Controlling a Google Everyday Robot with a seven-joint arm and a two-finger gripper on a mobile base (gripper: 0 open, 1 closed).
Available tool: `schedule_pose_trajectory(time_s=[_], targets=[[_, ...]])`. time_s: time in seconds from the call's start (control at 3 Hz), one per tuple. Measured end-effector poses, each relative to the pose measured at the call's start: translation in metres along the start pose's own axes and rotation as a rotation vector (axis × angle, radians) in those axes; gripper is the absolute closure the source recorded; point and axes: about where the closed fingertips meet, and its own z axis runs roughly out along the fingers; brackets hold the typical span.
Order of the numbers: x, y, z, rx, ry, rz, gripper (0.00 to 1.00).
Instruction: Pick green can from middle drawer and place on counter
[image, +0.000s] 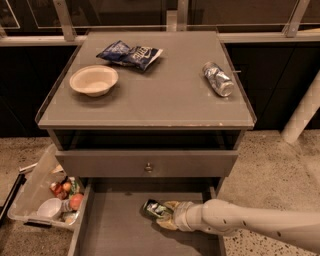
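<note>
green can (154, 208) lies on its side on the floor of the open middle drawer (115, 225), right of centre. the gripper (167, 214), reaching in from 3 o'clock, is clenched around it. the desk (165, 107) above carries a white bowl (93, 80) at 9 o'clock and a dented silver can (218, 79) at 3.

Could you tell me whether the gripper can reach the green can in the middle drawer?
Probably yes: the gripper is inside the open middle drawer, right against the green can, nothing between them.
</note>
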Motion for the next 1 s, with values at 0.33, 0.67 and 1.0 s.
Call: schedule_pose_trajectory(time_s=[0.33, 0.67, 1.0], targets=[[-0.018, 0.01, -0.028, -0.025, -0.007, -0.043, 1.0], [-0.04, 0.021, -0.064, -0.054, -0.012, -0.098, 1.0], [-0.066, 0.032, -0.105, -0.063, -0.007, -0.16, 1.0]])
